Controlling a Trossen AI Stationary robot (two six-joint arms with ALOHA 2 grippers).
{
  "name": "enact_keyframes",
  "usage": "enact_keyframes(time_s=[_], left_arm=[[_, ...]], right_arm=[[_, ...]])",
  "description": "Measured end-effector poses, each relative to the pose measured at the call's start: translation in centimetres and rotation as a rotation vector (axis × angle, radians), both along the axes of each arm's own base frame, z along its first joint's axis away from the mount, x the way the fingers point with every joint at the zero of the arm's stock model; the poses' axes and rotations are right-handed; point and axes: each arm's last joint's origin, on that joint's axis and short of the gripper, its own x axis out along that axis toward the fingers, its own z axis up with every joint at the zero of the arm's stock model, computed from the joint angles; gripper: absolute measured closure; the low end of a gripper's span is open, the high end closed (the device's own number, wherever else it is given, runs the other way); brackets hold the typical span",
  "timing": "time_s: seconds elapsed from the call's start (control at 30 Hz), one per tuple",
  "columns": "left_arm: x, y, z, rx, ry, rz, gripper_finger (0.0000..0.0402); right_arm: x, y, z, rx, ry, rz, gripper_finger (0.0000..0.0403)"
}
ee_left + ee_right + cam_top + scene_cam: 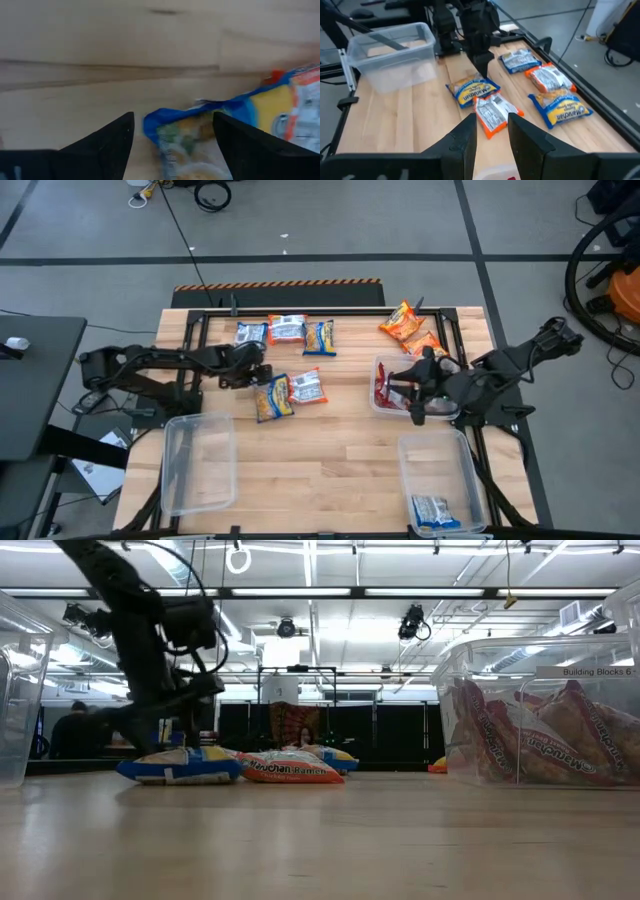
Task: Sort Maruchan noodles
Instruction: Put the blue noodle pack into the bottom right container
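Overhead, left gripper [262,370] wide beside blue-and-yellow packet [273,397], right gripper [412,393] narrowly parted over red-filled bin [379,364], wrist view shows corner between fingers [107,145].

The tabletop [320,470] lies bare across its middle front, a wide lane between the left bin [197,462] and the front right bin [440,475]. Farther back, two packets [290,392] lie side by side at the centre, with the left tool [258,374] low over the blue-and-yellow one [200,135], its fingers [107,142] apart on either side of the packet's end. Three packets [286,333] line the back edge; a bare strip separates them from the central pair. At the right, a third bin [392,388] with red packets sits under the right tool [412,390], and two orange packets [412,330] lie just behind it.
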Motion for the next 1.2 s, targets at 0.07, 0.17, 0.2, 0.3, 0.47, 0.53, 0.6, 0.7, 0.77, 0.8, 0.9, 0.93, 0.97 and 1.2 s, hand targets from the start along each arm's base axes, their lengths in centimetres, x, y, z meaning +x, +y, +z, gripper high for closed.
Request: enact_keyframes(time_s=[0.07,0.17,0.2,0.3,0.47,0.53,0.6,0.7,0.77,0.8,0.9,0.93,0.97,1.2], left_arm=[[-0.6,-0.1,-0.4,0.001,-0.023,-0.017,0.0136],[-1.1,-0.4,-0.7,0.027,-0.079,-0.045,0.0148],[-1.4,-0.5,-1.1,0.028,-0.096,-0.054,0.0151],[-1.8,-0.7,-2.4,0.011,-0.213,-0.087,0.0162],[-2.4,-1.5,-3.6,0.06,-0.337,-0.219,0.0195],[-2.6,-1.7,-3.9,0.089,-0.365,-0.283,0.0217],[-2.7,-1.9,-4.1,0.096,-0.373,-0.342,0.0245],[-2.7,-2.0,-4.1,0.112,-0.387,-0.447,0.0298],[-2.5,-2.1,-3.8,0.143,-0.427,-0.537,0.0339],[-2.2,-2.0,-3.5,0.155,-0.447,-0.58,0.0361],[-0.9,-1.8,-1.3,0.201,-0.551,-0.689,0.039],[-0.3,-1.8,-0.5,0.224,-0.572,-0.713,0.039],[0.1,-1.8,0.3,0.247,-0.578,-0.738,0.0389],[3.5,-2.0,7.0,0.499,-0.511,-0.851,0.039]], right_arm=[[0.4,0.1,-0.2,0.021,0.006,-0.013,0.0286],[0.9,0.1,-0.6,0.052,0.014,-0.032,0.0286],[1.1,0.1,-0.7,0.056,0.016,-0.04,0.0286],[1.7,-0.2,-0.9,0.055,0.023,-0.066,0.0286],[2.5,-0.9,-1.1,0.063,0.019,-0.119,0.0286],[2.9,-1.3,-1.2,0.064,0.021,-0.141,0.0286],[3.3,-1.7,-1.2,0.065,0.015,-0.144,0.0286],[4.3,-1.8,-1.0,0.026,0.005,-0.059,0.0286],[5.4,-1.8,-1.2,-0.019,0.006,-0.011,0.0286],[5.9,-1.8,-1.4,-0.032,0.005,-0.008,0.0286],[7.9,-2.0,-2.1,-0.038,0.023,-0.025,0.0285],[8.6,-2.2,-2.2,-0.028,0.035,-0.017,0.0285],[9.3,-2.3,-2.3,-0.019,0.048,-0.007,0.0284],[13.8,-3.3,-2.4,-0.036,0.063,-0.006,0.0253]])
